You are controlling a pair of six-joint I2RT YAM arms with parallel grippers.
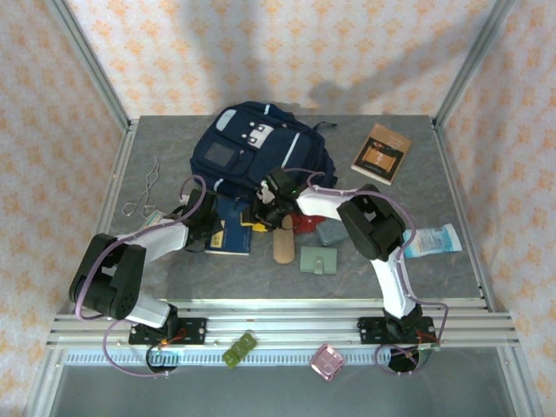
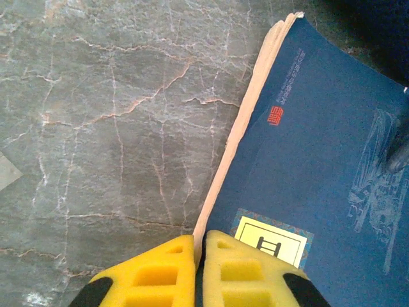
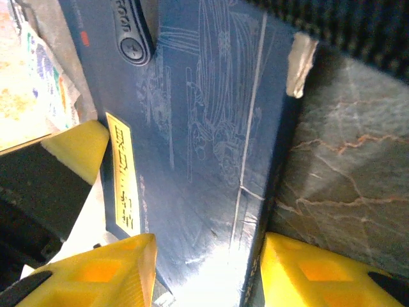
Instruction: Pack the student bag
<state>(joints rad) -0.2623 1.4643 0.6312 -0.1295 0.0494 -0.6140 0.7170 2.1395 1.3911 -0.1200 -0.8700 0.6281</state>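
left gripper (image 2: 199, 246): closed on the booklet (image 2: 319, 192) at its page edge, probably to steady it.
right gripper (image 3: 204, 246): jaws astride booklet's spine edge; grip unclear.
backpack (image 1: 252, 143): behind, awaiting booklet.

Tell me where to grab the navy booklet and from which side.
Probably at a long edge, from above: the navy booklet lies flat on the table, so its two long edges are the reachable faces. The right gripper straddles one, the spine edge, with a finger on each side.

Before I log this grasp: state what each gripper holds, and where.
Left gripper: shut on the navy booklet, pinching its page edge beside the yellow label. Right gripper: fingers straddle the booklet's spine edge; whether they grip cannot be told.
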